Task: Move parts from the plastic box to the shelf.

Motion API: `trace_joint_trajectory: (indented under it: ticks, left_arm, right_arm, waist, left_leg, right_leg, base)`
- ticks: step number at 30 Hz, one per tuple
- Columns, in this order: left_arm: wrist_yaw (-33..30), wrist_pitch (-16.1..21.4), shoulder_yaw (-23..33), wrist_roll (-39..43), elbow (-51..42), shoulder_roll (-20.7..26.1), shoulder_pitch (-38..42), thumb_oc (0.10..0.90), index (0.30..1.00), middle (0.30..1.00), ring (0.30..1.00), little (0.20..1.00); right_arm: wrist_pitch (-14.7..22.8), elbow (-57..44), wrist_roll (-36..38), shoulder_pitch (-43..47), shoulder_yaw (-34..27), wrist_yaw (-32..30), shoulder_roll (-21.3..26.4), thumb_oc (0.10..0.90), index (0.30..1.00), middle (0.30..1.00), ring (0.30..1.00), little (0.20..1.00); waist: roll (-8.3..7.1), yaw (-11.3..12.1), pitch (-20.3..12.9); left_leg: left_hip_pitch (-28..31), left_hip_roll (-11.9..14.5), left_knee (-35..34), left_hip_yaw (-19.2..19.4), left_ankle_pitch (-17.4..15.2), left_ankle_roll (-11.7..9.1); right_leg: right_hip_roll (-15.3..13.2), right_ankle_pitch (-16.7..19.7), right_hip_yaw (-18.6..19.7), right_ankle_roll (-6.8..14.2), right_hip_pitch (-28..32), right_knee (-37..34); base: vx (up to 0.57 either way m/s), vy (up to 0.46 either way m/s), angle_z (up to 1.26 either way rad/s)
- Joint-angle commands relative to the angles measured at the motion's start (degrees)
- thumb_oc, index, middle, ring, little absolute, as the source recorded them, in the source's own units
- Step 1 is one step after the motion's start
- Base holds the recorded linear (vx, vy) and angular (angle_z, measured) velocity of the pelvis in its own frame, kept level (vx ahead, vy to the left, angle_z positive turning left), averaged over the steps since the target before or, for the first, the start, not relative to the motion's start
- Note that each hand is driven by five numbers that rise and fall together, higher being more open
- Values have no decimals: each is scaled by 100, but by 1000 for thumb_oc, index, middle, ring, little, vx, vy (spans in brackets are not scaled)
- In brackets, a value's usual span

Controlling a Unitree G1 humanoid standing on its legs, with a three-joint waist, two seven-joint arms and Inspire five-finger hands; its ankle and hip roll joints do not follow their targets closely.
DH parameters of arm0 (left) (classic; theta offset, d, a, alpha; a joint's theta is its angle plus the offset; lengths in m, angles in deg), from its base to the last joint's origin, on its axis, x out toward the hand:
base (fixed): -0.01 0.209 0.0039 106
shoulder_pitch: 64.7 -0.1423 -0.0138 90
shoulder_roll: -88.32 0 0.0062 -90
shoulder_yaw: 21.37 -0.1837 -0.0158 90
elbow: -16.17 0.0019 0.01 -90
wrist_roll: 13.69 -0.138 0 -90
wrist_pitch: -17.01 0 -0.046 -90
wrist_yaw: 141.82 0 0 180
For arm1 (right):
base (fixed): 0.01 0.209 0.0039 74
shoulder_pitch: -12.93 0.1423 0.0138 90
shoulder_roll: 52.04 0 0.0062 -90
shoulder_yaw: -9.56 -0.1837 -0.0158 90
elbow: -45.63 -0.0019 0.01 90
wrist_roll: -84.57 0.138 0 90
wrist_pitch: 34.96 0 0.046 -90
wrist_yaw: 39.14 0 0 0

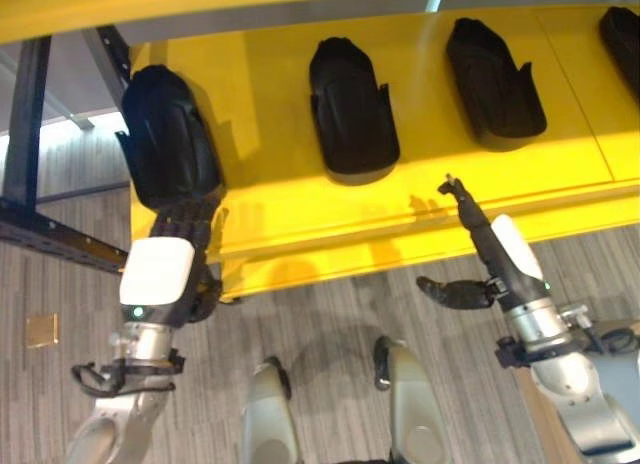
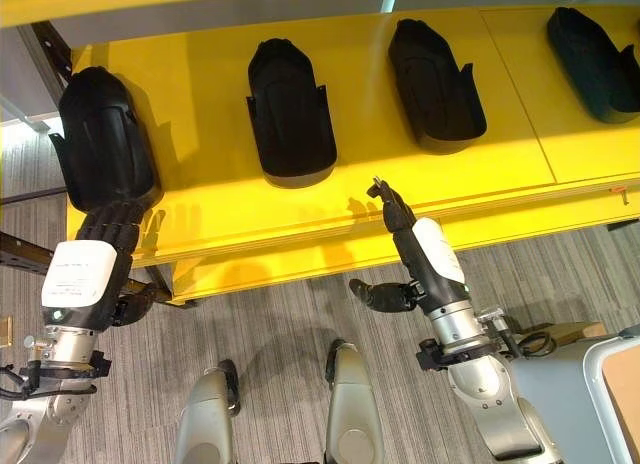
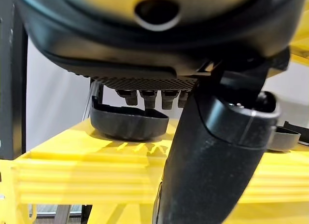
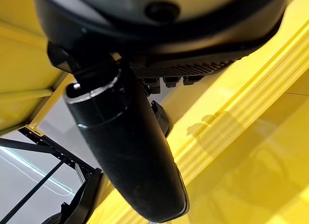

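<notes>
Left hand (image 1: 178,246) at leftmost part (image 1: 168,136); both eye views show fourth part (image 2: 595,64).

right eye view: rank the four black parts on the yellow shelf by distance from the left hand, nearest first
Left hand, at the shelf's left end:
1. Leftmost part, touching the fingers.
2. Second part, left of centre.
3. Third part, right of centre, above the right hand.
4. Fourth part, at the right edge.

Both head views look steeply down on the flat yellow metal shelf (image 1: 420,199); each wrist view faces along it from very close.
</notes>
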Motion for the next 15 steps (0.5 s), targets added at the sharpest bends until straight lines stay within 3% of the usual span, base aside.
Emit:
trace_joint_trajectory:
  ticks: [1,15]
  left_arm:
    - [-237,41,175,4,-310,346,-67,900,1000,1000,1000,1000]
    - [-125,89,91,159,-239,286,-462,900,1000,1000,1000,1000]
  right_arm:
    - [402,-341,51,470,-116,-278,-81,900,1000,1000,1000,1000]
    - [375,-367,12,418,-123,-331,-48,900,1000,1000,1000,1000]
  waist:
    - [-167,-50,-565]
    - [-147,7,-520]
  left_leg:
    - [-90,274,-178,-309,383,-82]
    - [-139,250,-161,-364,388,-60]
  right_leg:
    - [-475,399,401,400,349,-443]
    - [-498,402,362,387,324,-413]
  base:
    - [0,0,0]
    - [0,0,0]
